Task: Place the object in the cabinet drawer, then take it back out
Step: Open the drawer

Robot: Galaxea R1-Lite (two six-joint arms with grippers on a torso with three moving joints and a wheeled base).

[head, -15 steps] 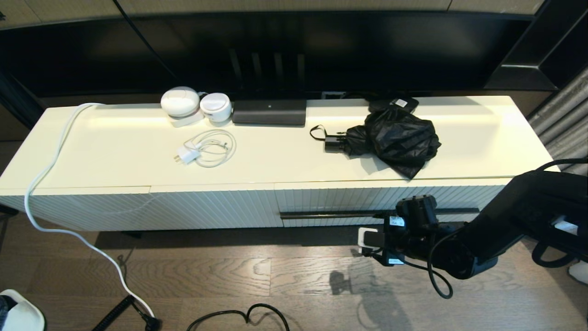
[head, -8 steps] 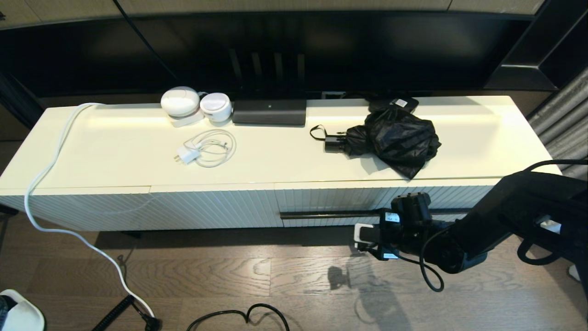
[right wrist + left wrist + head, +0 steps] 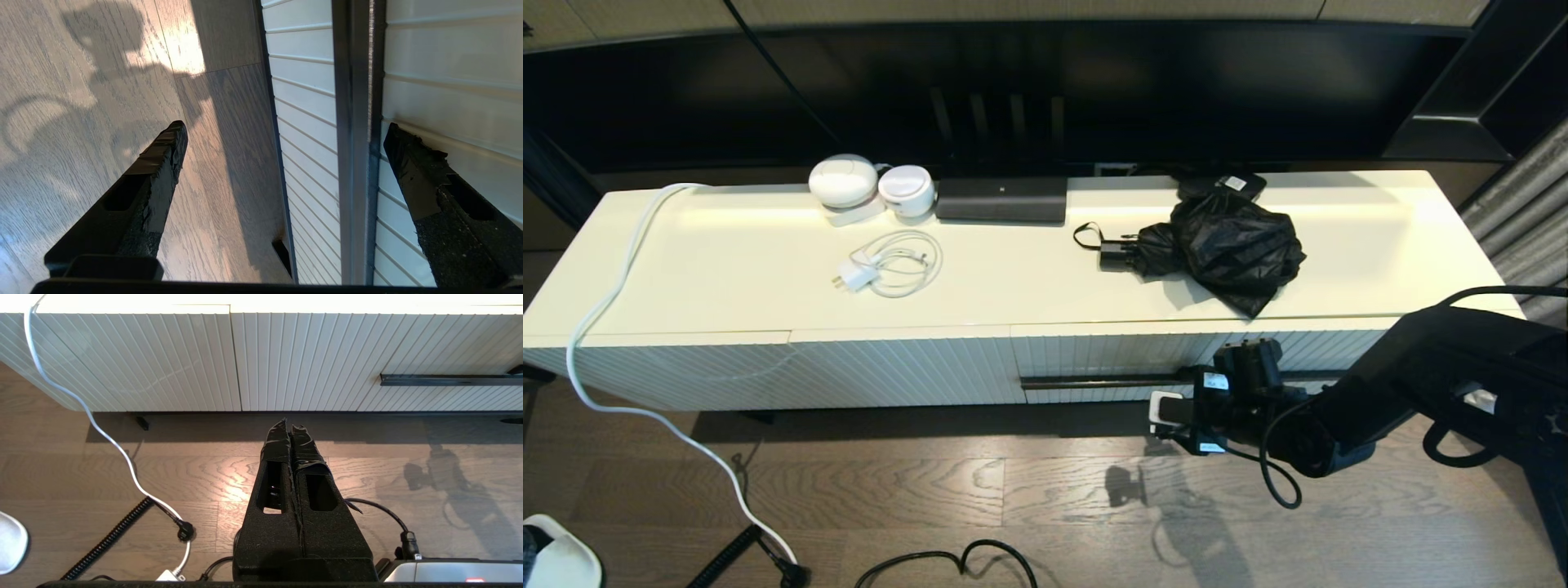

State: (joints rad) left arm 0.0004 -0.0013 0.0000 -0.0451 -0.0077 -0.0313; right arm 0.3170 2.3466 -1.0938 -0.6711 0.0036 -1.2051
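The black folding umbrella (image 3: 1217, 245) lies on the right half of the cabinet top, handle and wrist loop pointing left. Below it the cream ribbed drawer (image 3: 1111, 355) sits flush with the cabinet front, its black bar handle (image 3: 1103, 381) running along it. My right gripper (image 3: 1176, 416) is low in front of the drawer. In the right wrist view the right gripper (image 3: 284, 128) is open, with the bar handle (image 3: 355, 122) between its fingers and nothing gripped. My left gripper (image 3: 288, 426) is shut and empty above the floor, facing the cabinet.
On the top lie a coiled white charger cable (image 3: 890, 265), two white round devices (image 3: 845, 181), a long black box (image 3: 1001, 198) and a small labelled black box (image 3: 1233, 184). A white cord (image 3: 605, 302) hangs off the left end. Black cables (image 3: 947, 563) lie on the wooden floor.
My right arm has moved left and closer to the drawer front, bringing its open gripper around the bar handle. The umbrella and the drawer have not moved.
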